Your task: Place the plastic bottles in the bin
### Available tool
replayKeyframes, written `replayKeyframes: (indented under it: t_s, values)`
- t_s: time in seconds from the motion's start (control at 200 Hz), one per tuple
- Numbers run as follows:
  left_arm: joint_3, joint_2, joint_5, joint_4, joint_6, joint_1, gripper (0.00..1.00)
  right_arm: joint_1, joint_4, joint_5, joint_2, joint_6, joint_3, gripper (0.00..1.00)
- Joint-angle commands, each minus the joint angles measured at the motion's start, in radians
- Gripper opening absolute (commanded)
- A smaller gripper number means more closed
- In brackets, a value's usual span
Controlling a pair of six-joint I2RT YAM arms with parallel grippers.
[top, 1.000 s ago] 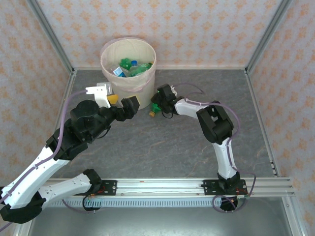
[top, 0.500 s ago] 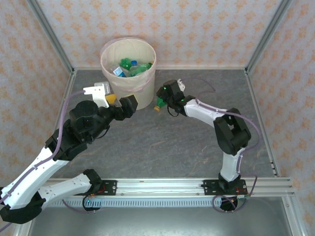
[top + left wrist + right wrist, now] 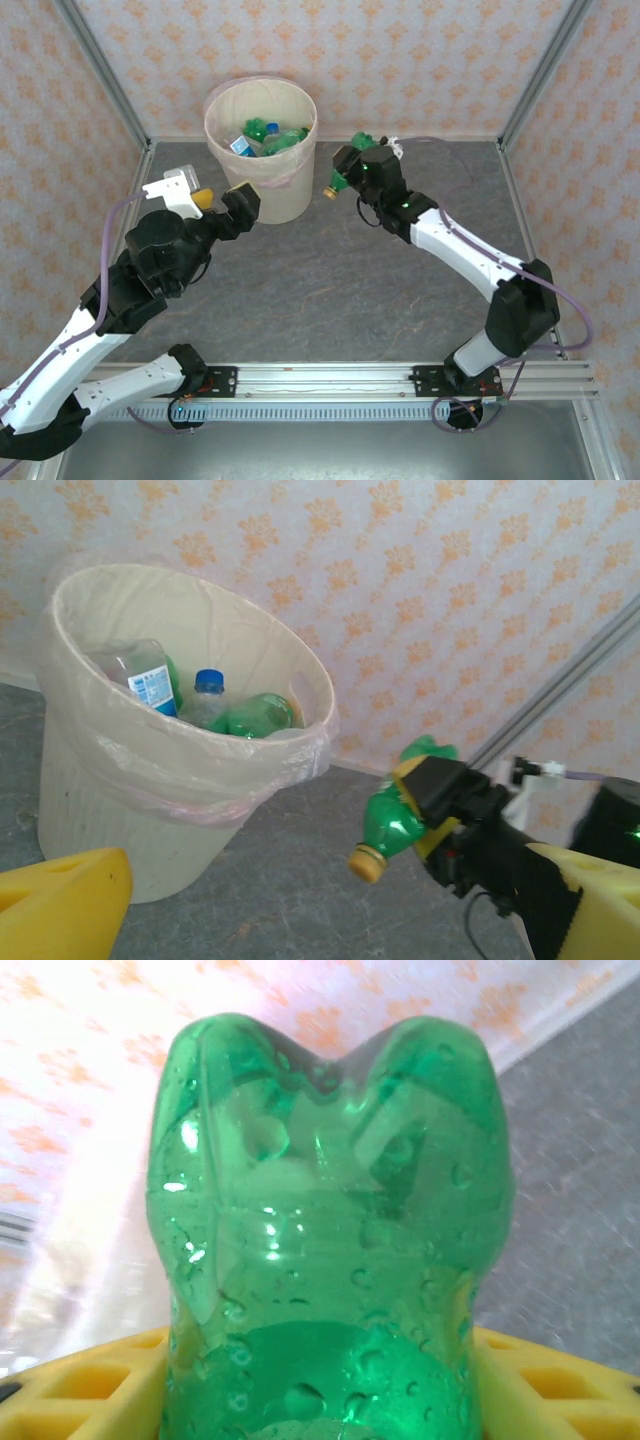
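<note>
Right arm lifted, swung toward back wall; right fingers clamped on green yellow-capped plastic bottle, aloft beside round cream lined bin. Left fingers apart, empty. Risk: early release, bottle clips rim, bounces onto grey counter.

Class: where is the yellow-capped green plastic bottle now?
In the top view, the green plastic bottle is gripped in the right claw, just right of the cream round bin.

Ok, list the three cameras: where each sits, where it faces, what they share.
Top: above, behind arm bases, looking down on table and bin; both arms show.
Left wrist: faces bin and right claw gripping a green bottle; own yellow fingers low.
Right wrist: faces that bottle, close, between its fingers.
All share the bottle.
</note>
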Motion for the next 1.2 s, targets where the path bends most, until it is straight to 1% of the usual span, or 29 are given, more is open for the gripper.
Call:
replayKeyframes:
  t_s: [0.0,0.195,0.46,0.671,0.886,1.071,1.191]
  values:
    - [0.013,-0.017,-0.043,-0.004,-0.015,-0.006,0.99,0.0,0.026,0.01,-0.043,-0.034,0.056,0.62]
    - [0.016,-0.01,-0.036,0.002,-0.015,-0.006,0.99,0.013,0.034,-0.048,-0.015,-0.026,0.18,0.62]
    - [0.033,-0.007,-0.05,-0.007,-0.018,-0.006,0.99,0.062,0.009,-0.066,0.129,-0.032,0.414,0.62]
    - [0.054,-0.01,-0.069,-0.036,-0.026,-0.006,0.99,0.08,0.044,-0.065,0.229,-0.013,0.527,0.62]
    - [0.066,-0.025,-0.078,-0.057,-0.024,-0.006,0.99,0.084,0.057,-0.083,0.324,-0.028,0.632,0.62]
    - [0.075,-0.034,-0.081,-0.074,-0.022,-0.005,0.99,0.093,0.021,-0.084,0.418,-0.052,0.751,0.62]
    - [0.069,-0.038,-0.08,-0.079,-0.024,-0.007,0.99,0.098,-0.04,-0.085,0.494,-0.075,0.868,0.62]
